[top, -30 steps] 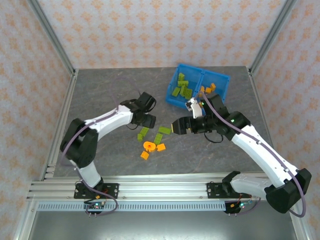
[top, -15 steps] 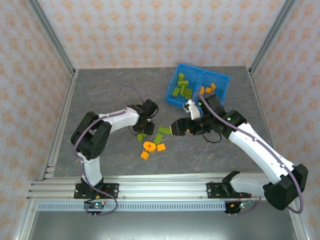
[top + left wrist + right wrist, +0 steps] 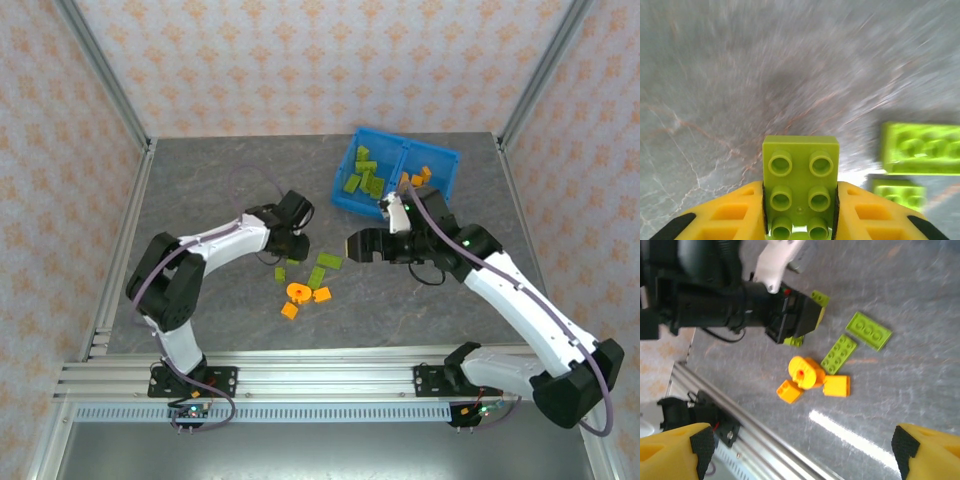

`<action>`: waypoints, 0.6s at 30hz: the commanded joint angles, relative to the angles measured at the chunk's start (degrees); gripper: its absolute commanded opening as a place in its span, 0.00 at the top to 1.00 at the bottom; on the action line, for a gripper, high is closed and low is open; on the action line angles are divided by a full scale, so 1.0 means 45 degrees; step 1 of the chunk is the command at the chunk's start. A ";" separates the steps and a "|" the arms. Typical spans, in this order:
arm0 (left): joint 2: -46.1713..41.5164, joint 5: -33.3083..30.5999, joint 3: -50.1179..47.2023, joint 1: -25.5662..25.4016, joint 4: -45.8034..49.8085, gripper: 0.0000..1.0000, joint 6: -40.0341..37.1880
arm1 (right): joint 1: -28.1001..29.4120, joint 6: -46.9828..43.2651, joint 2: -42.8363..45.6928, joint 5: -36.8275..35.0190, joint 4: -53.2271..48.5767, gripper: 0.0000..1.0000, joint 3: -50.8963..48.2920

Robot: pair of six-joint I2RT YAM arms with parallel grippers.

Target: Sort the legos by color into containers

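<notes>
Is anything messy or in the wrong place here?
Nothing looks broken. The blue bin sits at a slant on the gray table, where an orange ring, two orange bricks and a few green bricks lie loose, unsorted.

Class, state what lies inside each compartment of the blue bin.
Left compartment: lime green bricks. Right compartment: orange bricks. The right arm covers part of the blue bin's near edge, so anything there is hidden.
</notes>
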State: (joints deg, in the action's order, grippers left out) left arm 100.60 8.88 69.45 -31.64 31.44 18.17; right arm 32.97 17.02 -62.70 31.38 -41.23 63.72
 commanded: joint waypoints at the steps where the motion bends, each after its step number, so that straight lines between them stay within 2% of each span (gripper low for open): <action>1: -0.0731 0.0088 0.2089 -0.0376 -0.0506 0.67 -0.0027 | 0.0071 0.0819 0.0810 -0.2252 0.1027 0.06 -0.0306; 6: 0.1170 -0.0530 0.5641 -0.0899 -0.1013 0.67 -0.0548 | 0.0056 0.1418 0.1457 -0.3764 0.1500 0.06 -0.0718; 12: 0.4863 -0.1450 1.0072 -0.1097 -0.2075 0.66 -0.0981 | 0.0066 0.1570 0.1820 -0.4253 0.1287 0.05 -0.0821; 18: 0.8094 -0.1807 1.3834 -0.1114 -0.1889 0.62 -0.1226 | 0.0057 0.1532 0.2094 -0.4462 0.1005 0.05 -0.0966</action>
State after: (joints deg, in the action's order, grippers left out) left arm 133.78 3.60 125.75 -36.71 22.31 14.26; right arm 32.97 23.40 -54.63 13.78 -36.45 60.36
